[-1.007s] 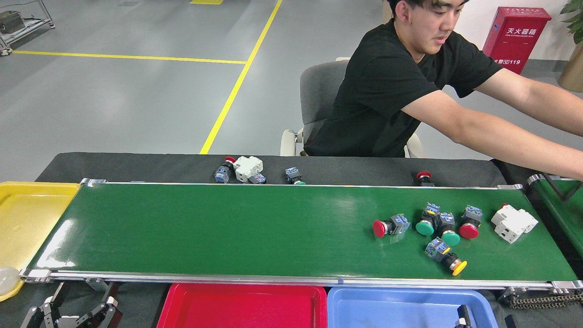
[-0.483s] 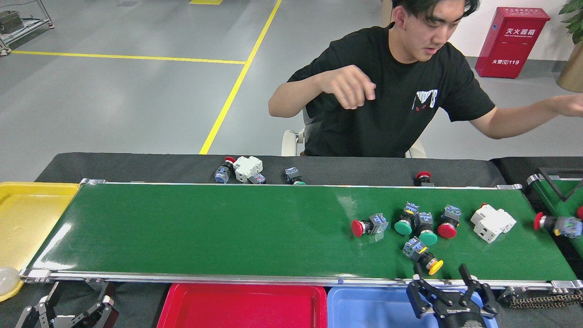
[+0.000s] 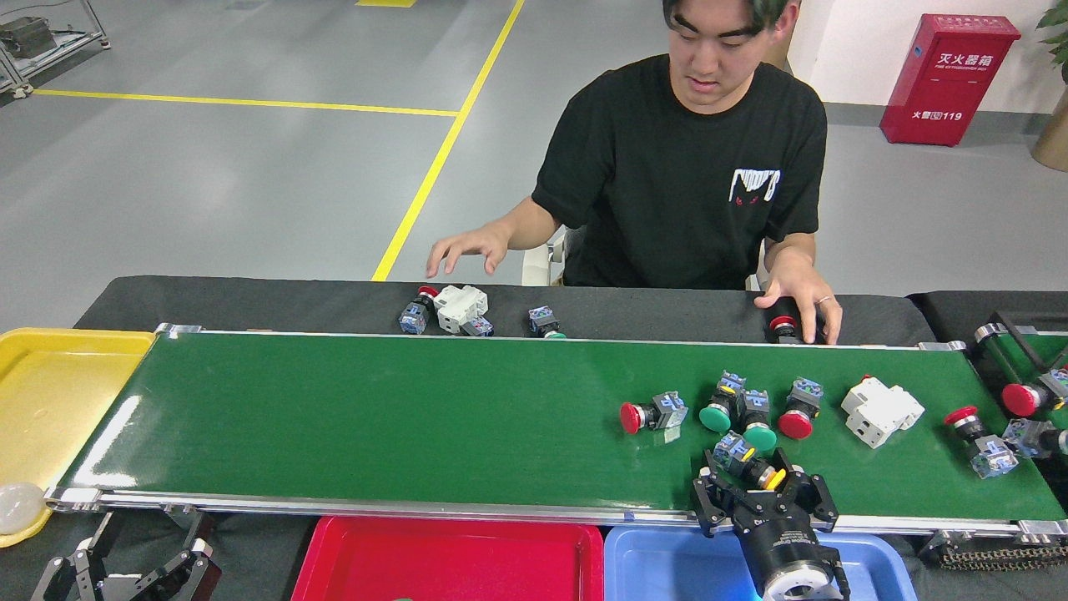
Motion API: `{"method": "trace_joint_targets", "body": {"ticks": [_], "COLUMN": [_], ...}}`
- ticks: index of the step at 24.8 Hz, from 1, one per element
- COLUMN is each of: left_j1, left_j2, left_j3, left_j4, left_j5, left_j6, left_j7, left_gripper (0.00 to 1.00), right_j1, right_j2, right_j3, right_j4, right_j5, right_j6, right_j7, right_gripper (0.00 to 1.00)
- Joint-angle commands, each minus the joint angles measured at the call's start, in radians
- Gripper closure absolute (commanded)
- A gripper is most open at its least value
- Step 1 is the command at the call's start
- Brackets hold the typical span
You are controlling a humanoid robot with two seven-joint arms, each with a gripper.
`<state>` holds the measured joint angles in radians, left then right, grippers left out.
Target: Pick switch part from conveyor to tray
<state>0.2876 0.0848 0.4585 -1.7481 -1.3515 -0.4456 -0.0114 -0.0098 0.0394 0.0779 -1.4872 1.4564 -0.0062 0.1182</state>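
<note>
Jaws of the right pincer point(image 3: 755, 484) stand apart, straddling the yellow-capped switch part point(image 3: 749, 468), which lies on its side on the conveyor point(image 3: 375, 417) near its front rail, between the dark fingers and not visibly clamped. To do this well, I judge the fingers should close across the part's stubby body rather than its rounded cap, then lift straight up before swinging back toward the blue tray point(image 3: 659, 568) just behind and below the pincer. Just beyond the fingertips lie two green-capped switches point(image 3: 738, 413), close enough to be nudged. The belt is glossy and smooth, so a part could skid; the caps are shiny domes, the bodies blocky grey-blue plastic. The left pincer point(image 3: 133, 568) is held raised, far off to the side, apparently apart.
</note>
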Motion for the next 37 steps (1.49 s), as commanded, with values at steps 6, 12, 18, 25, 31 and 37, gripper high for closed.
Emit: {"method": "trace_joint_targets", "body": {"ticks": [6,12,18,25,31,37], "left_j1": [-0.012,-0.010,-0.012,-0.064,-0.189,-0.383], "left_j2": [0.009,0.012,0.013,0.013,0.056,0.082], "left_j3": [0.000,-0.001,-0.003,-0.020,-0.202,-0.500], "left_j4": [-0.014,-0.013,-0.013,-0.018,-0.010,0.156], "left_j5": [0.005,0.003,0.005,0.002,-0.034,-0.199], "left_j6": [-0.001,-0.002,-0.004,-0.130,-0.321,-0.326], "left_j7": [0.004,0.004,0.004,0.004,0.004,0.001], "left_gripper": [0.00,0.00,0.00,0.00,0.00,0.00], "right_j1": [0.063,0.071,0.083,0.294,0.260,0.025], "right_j2": [-0.012,-0.042,-0.062,-0.001,0.005,0.008], "right_j3": [0.189,0.533,0.524,0.016,-0.069,-0.053], "right_j4": [-0.128,-0.199,-0.222,-0.283,-0.260,-0.085], "right_j5": [-0.001,0.010,0.002,-0.011,-0.100,-0.011], "right_j6": [-0.071,-0.077,-0.067,0.219,0.250,0.252], "right_j7": [-0.014,-0.052,-0.098,-0.239,-0.239,-0.095], "right_gripper": [0.99,0.01,0.01,0.03,0.03,0.06]}}
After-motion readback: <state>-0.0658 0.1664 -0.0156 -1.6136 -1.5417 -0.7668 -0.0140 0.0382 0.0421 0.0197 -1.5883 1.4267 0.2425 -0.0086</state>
